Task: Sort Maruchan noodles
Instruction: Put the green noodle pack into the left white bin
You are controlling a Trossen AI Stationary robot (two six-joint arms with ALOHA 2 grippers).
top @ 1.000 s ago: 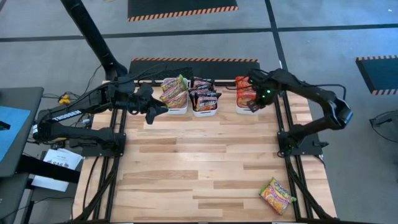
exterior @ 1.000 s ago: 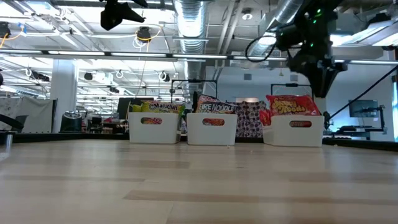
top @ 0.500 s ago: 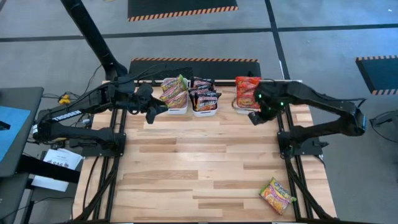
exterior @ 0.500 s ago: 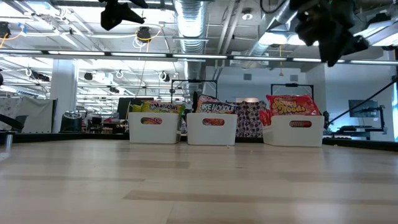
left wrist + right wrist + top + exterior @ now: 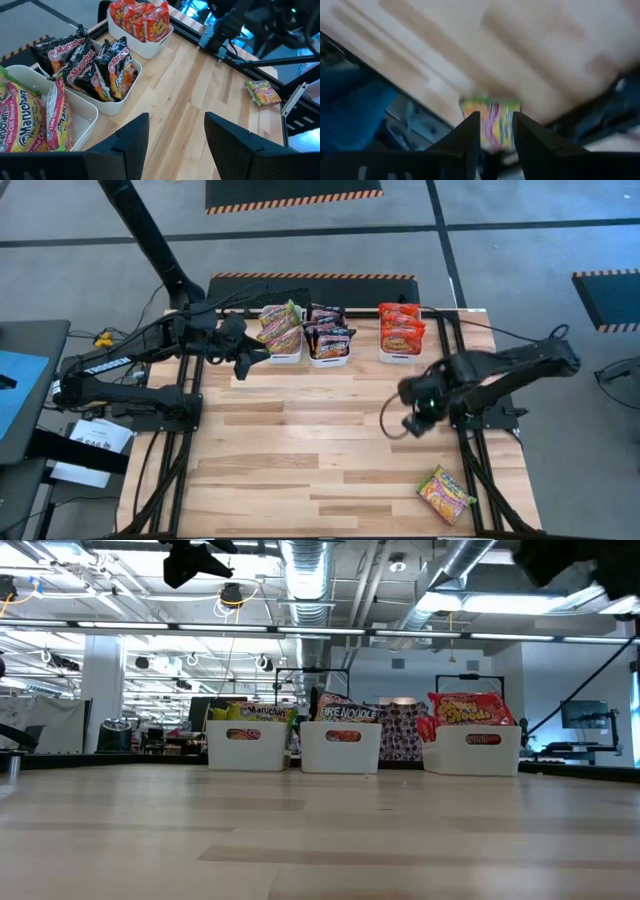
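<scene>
One green-yellow Maruchan noodle packet (image 5: 445, 493) lies flat on the table near its front right corner; it also shows in the left wrist view (image 5: 263, 92) and, blurred, in the right wrist view (image 5: 492, 122). My right gripper (image 5: 410, 423) hangs open and empty above the table's right half, between the trays and that packet, pointing steeply down. My left gripper (image 5: 255, 360) hovers open and empty beside the left tray (image 5: 283, 356). Three white trays stand along the far edge: green-yellow packets (image 5: 20, 120) in the left, dark ones (image 5: 90, 62) in the middle, red ones (image 5: 142, 20) in the right.
The trays (image 5: 343, 748) stand in a row at the far edge. Bare wooden tabletop (image 5: 300, 450) spreads from them to the near edge. Dark frame rails (image 5: 470, 470) run along the table's right side beside the loose packet.
My right gripper has swung from above the right tray toward the table's near edge, turning as it went, and now hangs over the bare table. The red packets lie in their tray. My left arm has kept still.
</scene>
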